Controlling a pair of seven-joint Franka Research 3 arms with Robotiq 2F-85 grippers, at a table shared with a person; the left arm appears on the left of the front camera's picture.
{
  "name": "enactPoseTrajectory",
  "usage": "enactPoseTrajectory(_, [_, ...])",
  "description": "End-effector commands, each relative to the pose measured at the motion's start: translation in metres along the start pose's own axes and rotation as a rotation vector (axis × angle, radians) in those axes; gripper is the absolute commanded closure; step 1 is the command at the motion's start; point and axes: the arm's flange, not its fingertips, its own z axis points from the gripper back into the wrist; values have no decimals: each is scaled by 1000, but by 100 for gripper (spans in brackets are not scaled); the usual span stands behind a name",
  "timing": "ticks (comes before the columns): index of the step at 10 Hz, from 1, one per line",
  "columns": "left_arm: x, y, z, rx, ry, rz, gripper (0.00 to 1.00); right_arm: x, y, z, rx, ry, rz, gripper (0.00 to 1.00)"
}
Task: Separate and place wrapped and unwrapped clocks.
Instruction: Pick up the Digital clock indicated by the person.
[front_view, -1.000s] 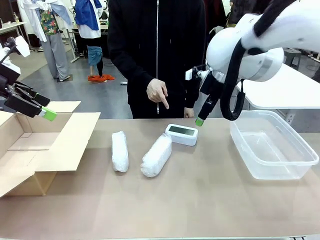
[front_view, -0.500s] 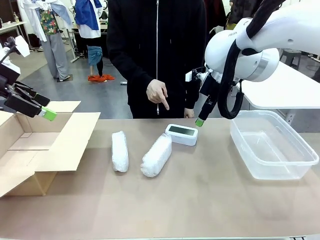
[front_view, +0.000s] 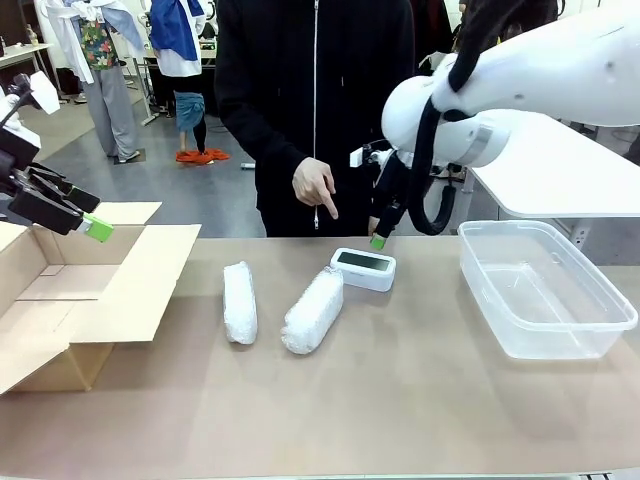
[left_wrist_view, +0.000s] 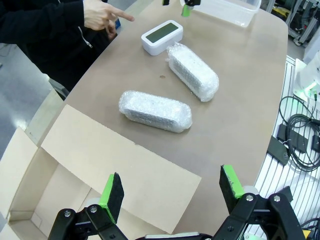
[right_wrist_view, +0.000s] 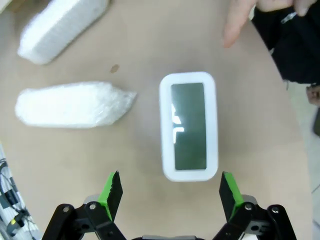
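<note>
The unwrapped clock (front_view: 363, 267) (left_wrist_view: 162, 36) (right_wrist_view: 188, 126), white with a dark screen, lies face up near the table's far edge. Two wrapped bundles (front_view: 239, 302) (front_view: 313, 310) of bubble wrap lie to its left, below it in the left wrist view (left_wrist_view: 155, 111) (left_wrist_view: 193, 71) and to its left in the right wrist view (right_wrist_view: 75, 104) (right_wrist_view: 62, 22). My right gripper (front_view: 380, 236) (right_wrist_view: 170, 192) hangs open just above the clock's far right end, touching nothing. Over the cardboard box at far left, my left gripper (front_view: 92, 226) (left_wrist_view: 172, 192) is open and empty. The person's hand (front_view: 318, 187) (right_wrist_view: 240, 20) points down towards the clock.
An open cardboard box (front_view: 60, 290) (left_wrist_view: 75, 170) sits at the table's left end with its flaps spread. At the right end stands a clear plastic bin (front_view: 545, 290). The person stands at the far edge, behind the clock.
My right arm has swung left, carrying its open gripper from beside the clock to just above it. The left arm, the bundles and the pointing hand have stayed put.
</note>
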Motion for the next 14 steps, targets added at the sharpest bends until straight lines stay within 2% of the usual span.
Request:
enactPoseTrajectory(1, [0,1,0,-15,-6,6,0,21,-14,-9,-29,77,7,0])
enactPoseTrajectory(6, [0,1,0,-15,-6,6,0,50,-31,-46,42,200,18,0])
enactPoseTrajectory(10, [0,1,0,-15,-6,6,0,57,-17,-72,42,246,47,0])
enactPoseTrajectory(14, [0,1,0,-15,-6,6,0,56,-8,-81,50,285,69,0])
